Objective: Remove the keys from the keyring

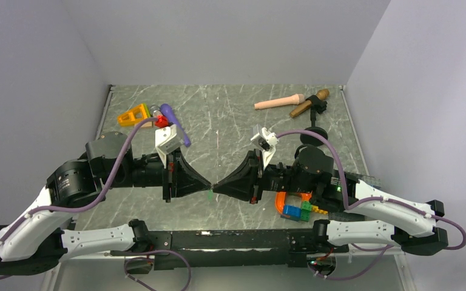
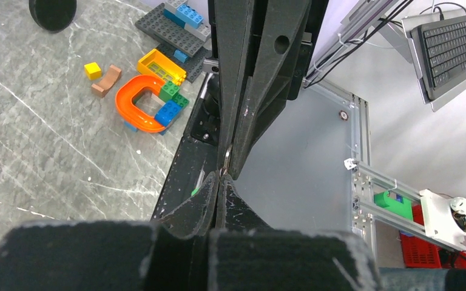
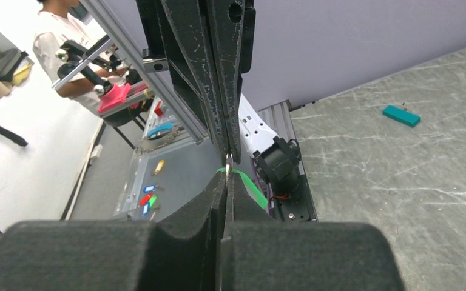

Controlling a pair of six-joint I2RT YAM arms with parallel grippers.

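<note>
Overhead, the left gripper (image 1: pixel 208 183) and right gripper (image 1: pixel 216 185) meet tip to tip, both pinched tight. The green key (image 1: pixel 210 194) hangs just below them at 6 o'clock, long axis 12 to 6.

Left wrist: the closed tips nip the keyring (image 2: pixel 227 156).

Right wrist: the closed tips nip it too, and the green key slants toward 4 o'clock. The teal block (image 3: pixel 401 115) lies flat on the table (image 3: pixel 400 182) at 2 o'clock, well apart, axis 10 to 4.

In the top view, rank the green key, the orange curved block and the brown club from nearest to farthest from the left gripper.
1. green key, right at the left gripper's tips.
2. orange curved block, near right.
3. brown club, far right.
</note>
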